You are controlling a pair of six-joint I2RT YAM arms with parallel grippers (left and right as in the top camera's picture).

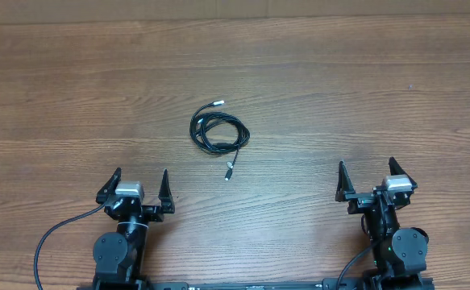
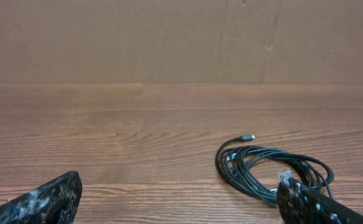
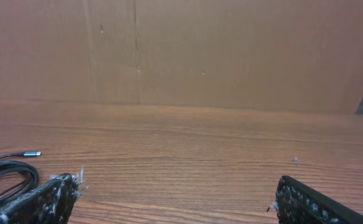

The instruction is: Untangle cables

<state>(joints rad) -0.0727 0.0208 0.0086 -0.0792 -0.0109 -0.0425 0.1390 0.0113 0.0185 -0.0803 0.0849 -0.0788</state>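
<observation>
Overhead: shows the cables (image 1: 218,133) as one loose black coil on the wooden table (image 1: 396,80), a little left of centre and farther out than both arms. Counts several overlapping loops, with one silver plug tip (image 1: 217,103) poking out at the far side and a second trailing off the near side on a short straight run. Cannot tell how many separate cords make up the bundle, nor exactly where they cross.

Finds the left gripper (image 1: 141,172) by the table's near edge, left of the coil and well apart from it, claw spread as wide as it goes and holding nothing. Finds the right gripper (image 1: 366,163) at the same near edge, well off to the right, claw equally wide and empty. Reads as a ready pose: tucked close to the bases, fingers aimed out over the table, thick base cords (image 1: 57,234) looping off behind.

Left wrist: frames the coil ahead and to the right, partly hidden by one finger (image 2: 318,205). Right wrist: catches only the coil's edge at far left.

Judges nothing begun yet. Probably calls for pinning a loop with one claw while drawing a free plug end outward with the other. Favours the left arm for the first reach, being nearer. Risks dragging the whole light bundle along instead of parting it.
</observation>
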